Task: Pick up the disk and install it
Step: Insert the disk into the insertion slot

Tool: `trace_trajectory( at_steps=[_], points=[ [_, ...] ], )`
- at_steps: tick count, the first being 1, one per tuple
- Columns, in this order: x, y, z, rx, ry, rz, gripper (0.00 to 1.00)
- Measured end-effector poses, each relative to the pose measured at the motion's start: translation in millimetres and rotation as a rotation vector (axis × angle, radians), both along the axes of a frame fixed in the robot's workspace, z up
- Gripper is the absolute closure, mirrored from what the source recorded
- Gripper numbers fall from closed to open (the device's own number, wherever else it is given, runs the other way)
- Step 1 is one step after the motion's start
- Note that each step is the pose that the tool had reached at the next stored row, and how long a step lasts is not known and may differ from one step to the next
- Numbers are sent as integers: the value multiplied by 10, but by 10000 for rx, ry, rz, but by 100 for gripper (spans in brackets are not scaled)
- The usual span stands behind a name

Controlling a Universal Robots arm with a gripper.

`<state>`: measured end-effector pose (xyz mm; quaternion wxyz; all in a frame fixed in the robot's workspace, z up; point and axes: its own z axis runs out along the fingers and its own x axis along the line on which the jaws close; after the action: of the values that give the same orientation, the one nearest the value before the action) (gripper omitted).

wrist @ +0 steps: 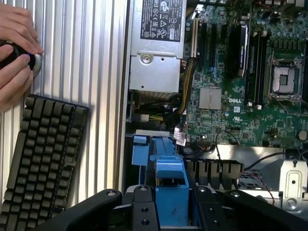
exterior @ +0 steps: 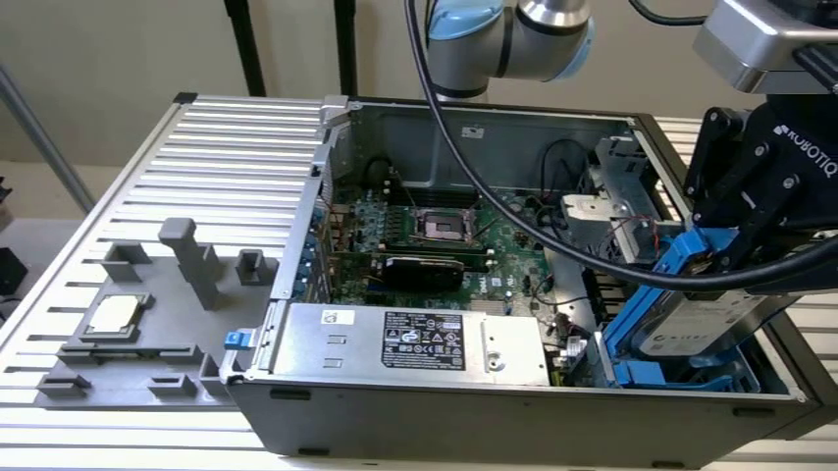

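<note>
The disk [exterior: 701,324] is a silver-grey hard drive with a white label and blue rails along its sides. It hangs tilted at the exterior view's right, with its lower end inside the blue drive bay [exterior: 654,375] of the open computer case [exterior: 524,417]. My gripper [exterior: 731,250] is shut on the disk's upper end from above. In the wrist view a blue rail of the disk [wrist: 169,173] stands between the black fingers [wrist: 144,211] of the gripper [wrist: 169,214], over the bay.
A silver power supply [exterior: 419,343] with a black label lies beside the bay, and the motherboard [exterior: 433,235] is behind it. A small silver chip [exterior: 113,316] rests on a grey fixture. A person's hands [wrist: 14,53] and a keyboard [wrist: 43,159] are beside the case. A black cable [exterior: 524,216] crosses above the board.
</note>
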<state>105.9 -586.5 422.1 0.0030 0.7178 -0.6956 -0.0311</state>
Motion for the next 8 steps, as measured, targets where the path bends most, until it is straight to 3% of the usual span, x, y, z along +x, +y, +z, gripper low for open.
trace_trajectory(
  at_steps=[8],
  points=[
    [0, 0, -63, 19, 0, 1, 68]
  ],
)
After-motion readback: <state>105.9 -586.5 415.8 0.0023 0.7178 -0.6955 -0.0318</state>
